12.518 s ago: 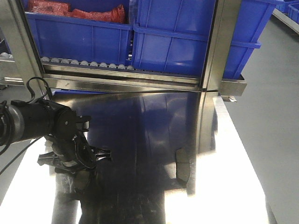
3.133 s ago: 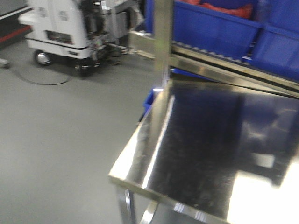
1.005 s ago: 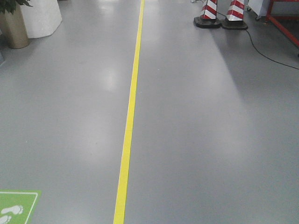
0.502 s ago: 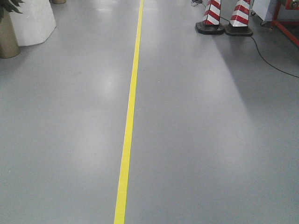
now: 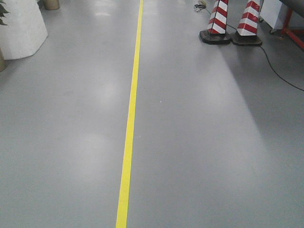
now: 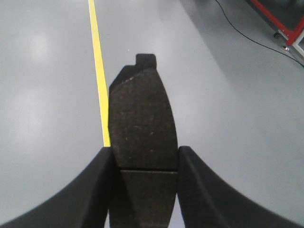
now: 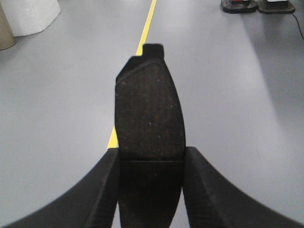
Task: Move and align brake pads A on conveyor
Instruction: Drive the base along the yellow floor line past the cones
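Brake pads A (image 6: 142,114) (image 7: 149,104) clamped in left hand (image 6: 144,154) and right hand (image 7: 151,154), bottoms cropped.

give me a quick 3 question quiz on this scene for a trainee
1. True or false: the conveyor is visible in the front view.
2. What is the left gripper shut on? A) nothing B) a screwdriver C) a brake pad
3. How many striped cones stand right of the yellow line in the front view?

Key:
1. False; only grey floor and what stands on it show there.
2. C; the right gripper is shut on a second pad as well.
3. Two.
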### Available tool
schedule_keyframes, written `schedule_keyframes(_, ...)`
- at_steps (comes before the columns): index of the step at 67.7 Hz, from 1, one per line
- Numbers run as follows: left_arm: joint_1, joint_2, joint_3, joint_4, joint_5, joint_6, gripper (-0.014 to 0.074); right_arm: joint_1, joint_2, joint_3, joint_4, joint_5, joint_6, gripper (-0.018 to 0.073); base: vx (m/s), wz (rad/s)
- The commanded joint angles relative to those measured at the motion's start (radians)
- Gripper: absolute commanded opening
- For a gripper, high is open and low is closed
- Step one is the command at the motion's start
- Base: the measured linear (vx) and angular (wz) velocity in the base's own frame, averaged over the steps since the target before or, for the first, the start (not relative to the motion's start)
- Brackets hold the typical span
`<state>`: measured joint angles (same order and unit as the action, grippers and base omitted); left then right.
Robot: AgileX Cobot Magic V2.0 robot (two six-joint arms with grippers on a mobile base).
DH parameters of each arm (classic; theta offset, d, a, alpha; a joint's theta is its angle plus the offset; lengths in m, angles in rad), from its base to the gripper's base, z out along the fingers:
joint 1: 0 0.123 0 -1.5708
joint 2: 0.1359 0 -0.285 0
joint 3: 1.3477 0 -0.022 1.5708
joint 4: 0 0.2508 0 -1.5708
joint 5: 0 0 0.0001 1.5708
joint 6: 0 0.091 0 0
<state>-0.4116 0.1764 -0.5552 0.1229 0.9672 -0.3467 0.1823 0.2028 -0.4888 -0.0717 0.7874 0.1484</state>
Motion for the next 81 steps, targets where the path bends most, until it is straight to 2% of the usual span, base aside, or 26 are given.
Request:
schedule_keyframes(1, -0.004, 0.015, -0.026, 0.006, -0.089, -0.001, -0.0006, -0.005, 0.011, -0.028, -0.011, -0.092, -0.009, -0.0004, 0.64, 0.03)
schedule_keyframes(81, -0.004, 0.015, -0.026, 0.006, -0.089, -0.001, -0.0006, -0.005, 0.011, -0.028, -0.011, -0.092, -0.009, -0.0004, 0.69, -0.04)
